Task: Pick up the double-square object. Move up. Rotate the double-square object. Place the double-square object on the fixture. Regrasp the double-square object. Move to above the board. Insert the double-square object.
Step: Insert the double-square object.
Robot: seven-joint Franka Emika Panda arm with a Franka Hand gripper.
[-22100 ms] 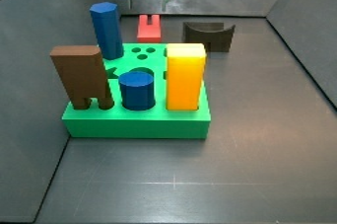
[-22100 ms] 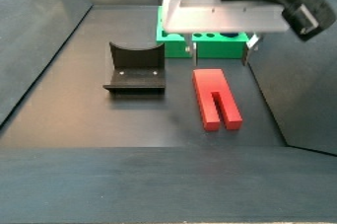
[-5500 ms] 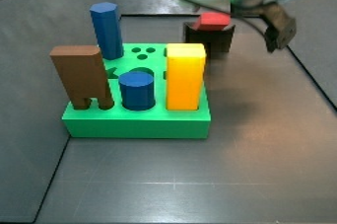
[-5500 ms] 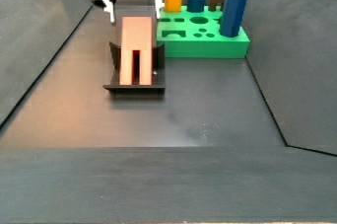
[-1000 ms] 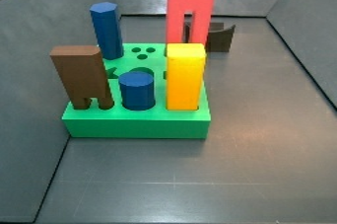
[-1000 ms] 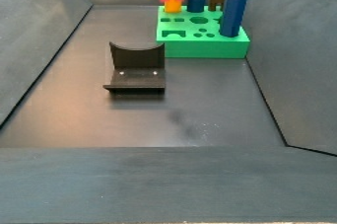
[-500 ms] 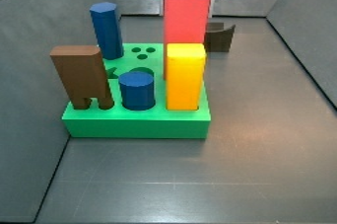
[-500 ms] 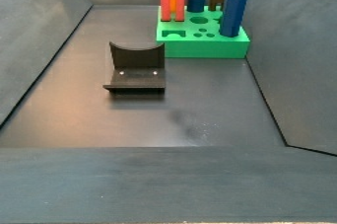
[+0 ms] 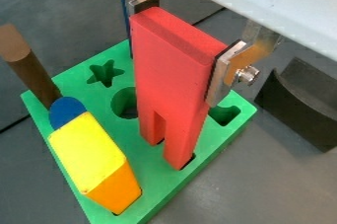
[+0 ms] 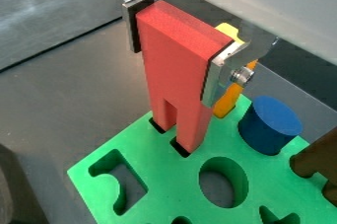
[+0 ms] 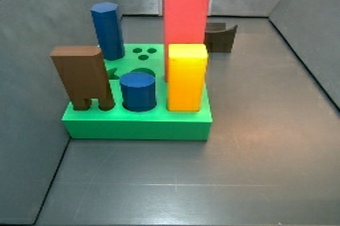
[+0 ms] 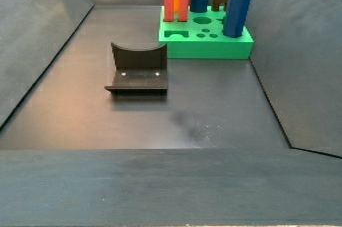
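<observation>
The gripper (image 9: pixel 182 40) stands over the green board (image 9: pixel 231 129), its silver fingers (image 9: pixel 235 68) clamped on the upper part of the red double-square object (image 9: pixel 178 80). The object stands upright, its two legs reaching down to the board just off their holes beside the yellow-orange block (image 9: pixel 93 159). The dark fixture (image 12: pixel 138 69) sits empty on the floor, well apart from the board in a side view.

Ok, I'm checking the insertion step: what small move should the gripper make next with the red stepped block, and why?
Probably shift a little towards the board's curved cutout, to line the legs up with their holes, then press down. The gripper is shut on the upright red stepped block, whose two legs are not yet in their holes in the bright green board, beside the yellow-orange block. Much of the red block stands above the board in a side view, so it seems not yet seated.
</observation>
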